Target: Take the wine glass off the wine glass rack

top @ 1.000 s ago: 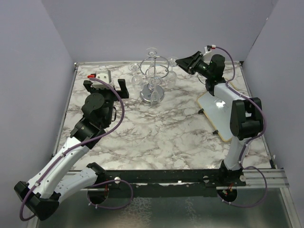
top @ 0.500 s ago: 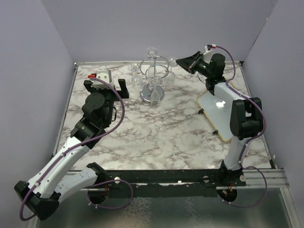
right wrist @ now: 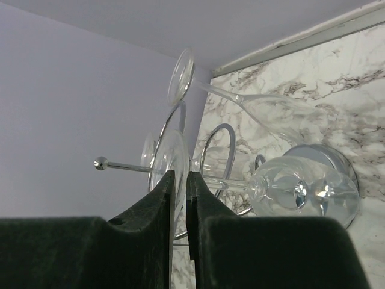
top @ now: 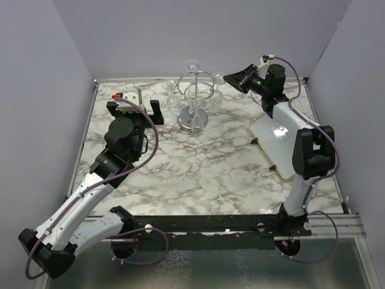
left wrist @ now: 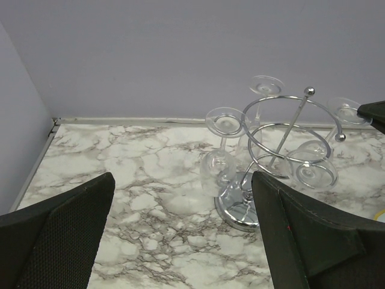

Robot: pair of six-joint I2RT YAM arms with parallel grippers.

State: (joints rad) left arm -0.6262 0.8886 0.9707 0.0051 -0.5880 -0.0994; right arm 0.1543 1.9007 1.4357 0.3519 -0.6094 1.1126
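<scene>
The chrome wine glass rack (top: 194,91) stands at the back middle of the marble table, with clear glasses hanging upside down from its ring arms. My right gripper (top: 227,78) is at the rack's right side, shut on the round foot of a wine glass (top: 219,77). In the right wrist view the foot's rim (right wrist: 172,158) sits between the nearly closed fingers (right wrist: 180,177), with the bowl (right wrist: 301,188) beyond. My left gripper (top: 133,111) is open wide and empty, left of the rack (left wrist: 283,150).
Three other glasses hang on the rack, one at the back (top: 193,64), one on the left (top: 171,87) and one at the front. A white board (top: 278,141) lies at the right. A small white box with a red part (top: 129,95) sits on my left wrist.
My right gripper has closed on the glass foot. The left arm has not moved.
</scene>
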